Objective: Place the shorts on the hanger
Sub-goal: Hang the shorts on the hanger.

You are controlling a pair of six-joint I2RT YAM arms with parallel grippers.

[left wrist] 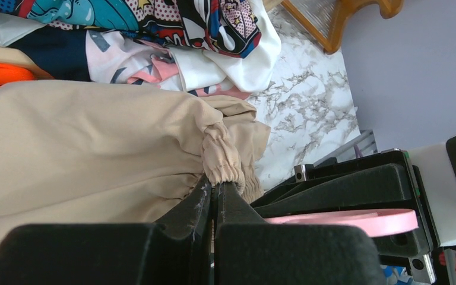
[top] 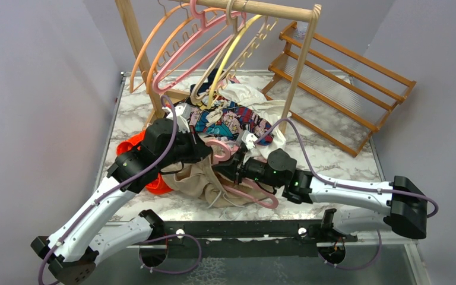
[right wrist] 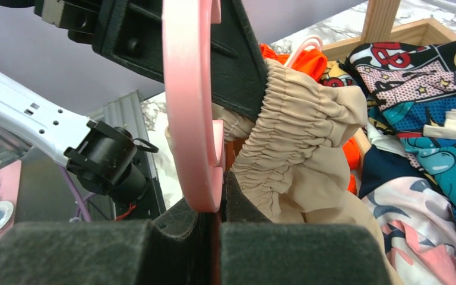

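Now: left hand [left wrist: 214,187] clamped tight on waistband edge of beige gathered-waist fabric shorts [left wrist: 95,148], likely to hold it open over marble bench [left wrist: 300,113] | pink curved plastic hanger [right wrist: 187,107] just beside waistband, apparently for threading an arm in | right hand [right wrist: 214,205] closed on waistband, steadying it.

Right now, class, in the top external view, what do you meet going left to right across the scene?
Orange garment → shorts → hanger → wooden rack.
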